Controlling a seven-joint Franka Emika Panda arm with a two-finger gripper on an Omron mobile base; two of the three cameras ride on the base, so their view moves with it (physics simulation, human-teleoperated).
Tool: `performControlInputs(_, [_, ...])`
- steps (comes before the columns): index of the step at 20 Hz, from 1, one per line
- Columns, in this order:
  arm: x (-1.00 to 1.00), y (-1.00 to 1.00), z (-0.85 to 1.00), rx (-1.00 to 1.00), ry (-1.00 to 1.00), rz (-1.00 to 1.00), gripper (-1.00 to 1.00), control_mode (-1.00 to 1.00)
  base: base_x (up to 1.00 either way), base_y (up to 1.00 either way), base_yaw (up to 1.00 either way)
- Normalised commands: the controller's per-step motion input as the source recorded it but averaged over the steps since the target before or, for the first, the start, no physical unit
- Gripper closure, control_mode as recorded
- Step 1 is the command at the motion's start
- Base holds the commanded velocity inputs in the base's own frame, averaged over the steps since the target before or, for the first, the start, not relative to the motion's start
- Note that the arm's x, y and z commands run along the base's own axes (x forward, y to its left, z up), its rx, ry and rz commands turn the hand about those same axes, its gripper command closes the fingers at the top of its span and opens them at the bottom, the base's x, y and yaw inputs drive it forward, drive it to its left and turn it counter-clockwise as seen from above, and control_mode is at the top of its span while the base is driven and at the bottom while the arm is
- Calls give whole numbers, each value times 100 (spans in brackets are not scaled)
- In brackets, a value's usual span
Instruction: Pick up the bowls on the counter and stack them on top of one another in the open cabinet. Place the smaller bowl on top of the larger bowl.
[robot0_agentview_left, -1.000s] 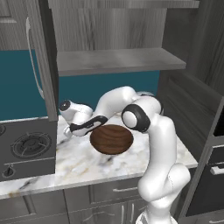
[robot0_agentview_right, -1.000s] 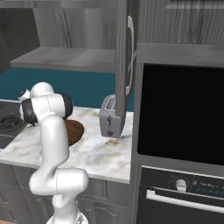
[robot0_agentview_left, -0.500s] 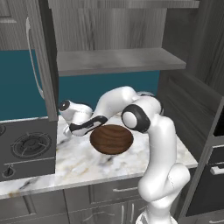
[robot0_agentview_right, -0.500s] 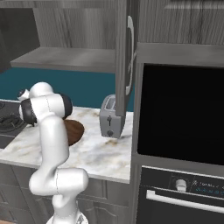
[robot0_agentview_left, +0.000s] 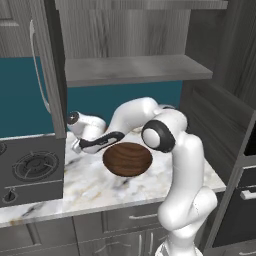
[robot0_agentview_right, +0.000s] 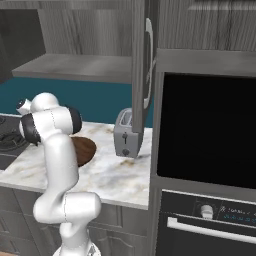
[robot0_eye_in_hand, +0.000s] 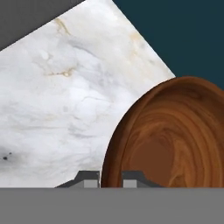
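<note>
Larger bowl (robot0_agentview_left: 127, 159), dark brown wood, centre frame above marble counter (robot0_agentview_left: 95, 187). Gripper (robot0_eye_in_hand: 110, 178) pinches its rim, one finger each side.

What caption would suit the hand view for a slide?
Gripper straddling the rim of the larger bowl above the marble counter.

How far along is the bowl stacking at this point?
Nothing is stacked yet: the cabinet shelf is bare. In hand: the gripper straddles the rim of the large bowl, which appears just above the counter. Whether the grip has closed is unclear. Shelving it and adding the smaller bowl remain.
</note>
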Motion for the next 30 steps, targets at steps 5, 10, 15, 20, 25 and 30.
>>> performControlInputs(5, [-22,0,24,0,0,0,100,-100,0,0,0])
performControlInputs(10, [-44,-6,11,0,0,0,100,-100,0,0,0])
performControlInputs(15, [-43,-21,3,0,-1,0,100,-100,0,0,0])
performControlInputs(20, [-36,-30,2,0,-1,-4,100,-100,0,0,0])
performControlInputs(25, [-29,-28,5,0,0,-6,100,-100,0,0,0])
performControlInputs(30, [-31,-34,0,0,0,-7,100,-100,0,0,0])
